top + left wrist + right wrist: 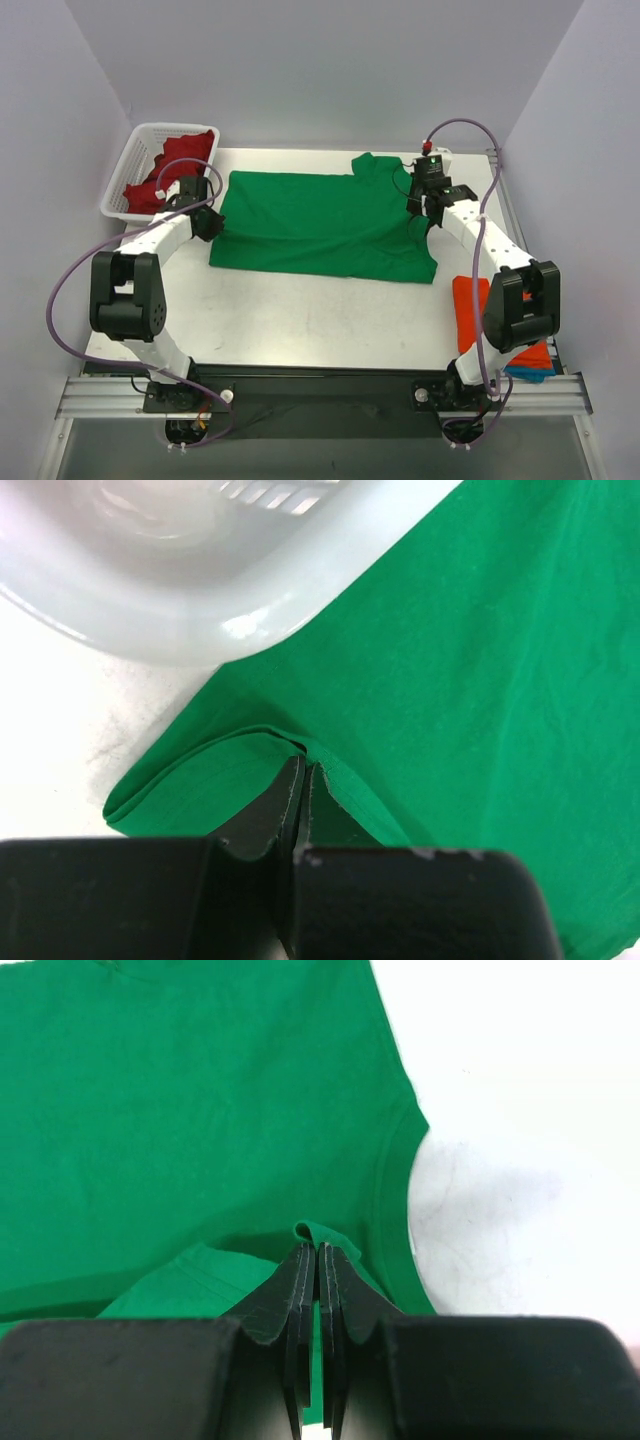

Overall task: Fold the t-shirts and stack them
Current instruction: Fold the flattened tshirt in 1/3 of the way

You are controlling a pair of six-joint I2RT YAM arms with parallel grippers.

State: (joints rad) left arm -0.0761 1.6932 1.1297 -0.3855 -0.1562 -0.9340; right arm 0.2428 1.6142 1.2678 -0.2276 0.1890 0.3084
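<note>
Green shirt (320, 225) lies partly folded across the middle of the white table (300, 320), part of it held up (one short sleeve points toward the far edge). Left gripper (208, 222) is clamped on a pinch of its left edge; right gripper (421, 222) likewise on its right edge.

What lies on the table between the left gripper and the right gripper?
Only the green t-shirt, partly folded. The left gripper and the right gripper each pinch one side of it. The top external view shows this.
</note>
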